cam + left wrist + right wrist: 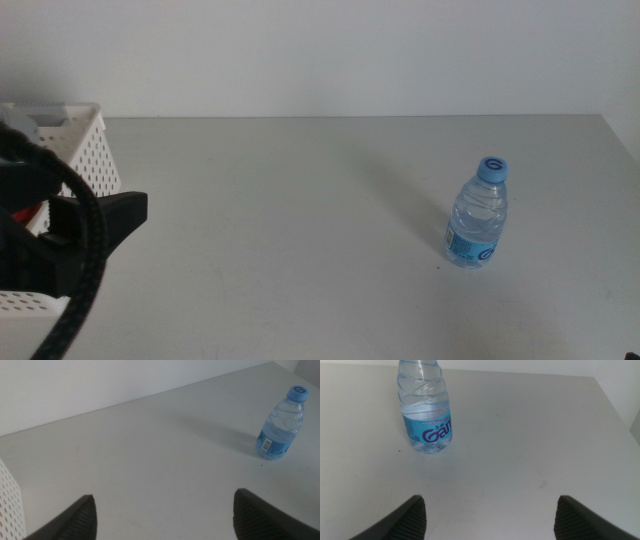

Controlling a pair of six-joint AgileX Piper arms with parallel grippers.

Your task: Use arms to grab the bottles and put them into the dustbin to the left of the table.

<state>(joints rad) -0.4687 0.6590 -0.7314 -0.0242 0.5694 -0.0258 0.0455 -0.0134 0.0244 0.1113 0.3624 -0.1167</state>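
Clear bottle [425, 407] w/ blue cap stands upright on bench [300, 220], just ahead of wide-open, empty right hand [490, 515] & off-centre, so swing to centre it, grip mid-body below cap; left hand [165, 515], also wide, empty, waits by bin [85, 150].

Only the water bottle [477, 226] and the bin stand on the table [300, 200], bare surface all around

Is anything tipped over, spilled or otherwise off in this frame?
Nothing stands out. The water bottle stands upright and capped on the table, with no liquid around it. The dustbin sits upright at the table's left side, the left gripper open beside it and the right gripper open near the bottle.
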